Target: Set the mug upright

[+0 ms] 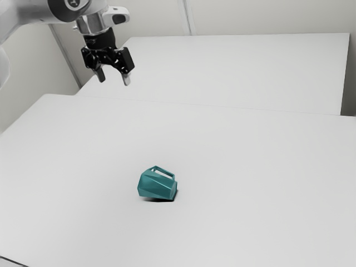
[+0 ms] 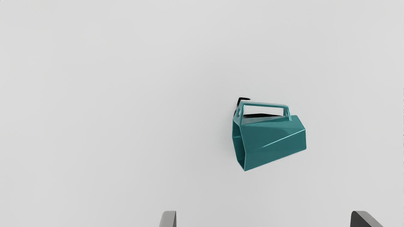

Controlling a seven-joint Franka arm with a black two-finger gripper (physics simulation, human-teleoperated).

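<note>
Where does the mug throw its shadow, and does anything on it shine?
Wrist view: a hard black shadow shows through the loop of the handle, and pale glints run along the handle and a crease on the side of the mug; exterior view: a thin dark shadow hugs the mug's underside, on an evenly pale table.

Bright, soft, nearly even light over smooth white table [image 1: 83,167]; low contrast, far edge faint against equally pale flat surface [image 1: 233,67] beyond. Plain pale wall [image 1: 267,16] slightly greyer. Black shadow [image 1: 161,201] tight under faceted teal mug [image 1: 158,188]; in my wrist view, more black seen through angular teal handle [image 2: 265,104]. Thin bright glints along mug's facet edges, hollow inside dimmer. On my black two-finger pincer [image 1: 114,81], one fingertip catches light, other darker. Light's direction: can't tell.
</note>
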